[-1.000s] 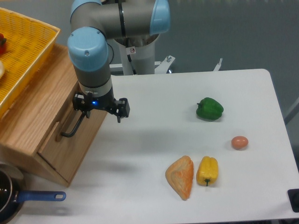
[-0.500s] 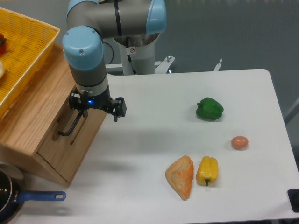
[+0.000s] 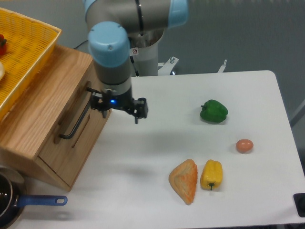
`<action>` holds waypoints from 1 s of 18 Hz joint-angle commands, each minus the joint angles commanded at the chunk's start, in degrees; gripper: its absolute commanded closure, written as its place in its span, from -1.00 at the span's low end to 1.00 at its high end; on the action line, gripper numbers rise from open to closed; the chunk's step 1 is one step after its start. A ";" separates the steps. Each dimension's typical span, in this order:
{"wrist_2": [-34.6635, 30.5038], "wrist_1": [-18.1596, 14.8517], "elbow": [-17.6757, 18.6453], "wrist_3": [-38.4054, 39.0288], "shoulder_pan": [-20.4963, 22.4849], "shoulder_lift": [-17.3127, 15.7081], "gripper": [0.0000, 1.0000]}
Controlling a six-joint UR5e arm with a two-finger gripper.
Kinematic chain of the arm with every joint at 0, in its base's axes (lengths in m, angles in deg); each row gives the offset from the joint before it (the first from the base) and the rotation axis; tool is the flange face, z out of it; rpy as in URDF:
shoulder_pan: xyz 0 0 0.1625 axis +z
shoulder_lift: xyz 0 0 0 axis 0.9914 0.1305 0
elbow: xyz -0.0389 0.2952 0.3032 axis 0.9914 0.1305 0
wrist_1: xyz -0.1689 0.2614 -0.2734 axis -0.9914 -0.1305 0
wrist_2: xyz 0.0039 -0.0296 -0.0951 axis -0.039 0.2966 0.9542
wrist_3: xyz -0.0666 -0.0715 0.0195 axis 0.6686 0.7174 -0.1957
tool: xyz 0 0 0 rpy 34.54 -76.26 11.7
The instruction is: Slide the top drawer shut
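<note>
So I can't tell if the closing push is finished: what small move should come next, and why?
Probably a short retreat away from the cabinet. The top drawer front looks flush with the cabinet face, its black handle free, and the end effector sits just beside the front, apparently off the handle. A further push seems unneeded, though a slight gap can't be ruled out.

The black two-finger gripper under the blue-capped grey wrist has pulled away from the wooden cabinet: a second ago it sat right over the long thin black metal bar handle, and now it hangs clear of it on the side toward the white table, with the handle fully exposed beside it. The wide shallow light oak top drawer has gone in; its flat front, which stuck out from the cabinet face a second ago, now lies about level with the front below it.
</note>
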 joint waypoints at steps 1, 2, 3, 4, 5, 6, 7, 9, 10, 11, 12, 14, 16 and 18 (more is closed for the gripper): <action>-0.44 -0.35 0.00 -2.73 1.58 -0.26 -1.00; -0.70 -0.36 0.17 -5.54 3.08 -0.53 -1.00; -0.79 -0.36 0.18 -8.61 4.40 -0.79 -1.00; -1.05 -0.36 0.26 -11.51 6.06 -0.97 -1.00; -1.49 -0.36 0.35 -14.59 7.47 -1.14 -1.00; -1.93 -0.36 0.70 -17.58 8.96 -1.32 -1.00; -2.20 -0.27 1.23 -20.65 10.63 -1.32 -1.00; -2.37 -0.09 2.02 -27.68 14.50 -1.23 -1.00; -2.37 -0.09 2.11 -31.46 16.61 -1.23 -1.00; -2.29 -0.09 2.11 -34.80 18.54 -1.23 -1.00; -2.29 -0.09 2.11 -37.44 20.21 -1.23 -1.00; -2.37 0.26 2.11 -41.41 22.33 -1.23 -1.00; -2.29 0.43 2.20 -46.06 25.23 -1.23 -1.00; -2.29 0.52 2.20 -50.46 27.60 -1.15 -1.00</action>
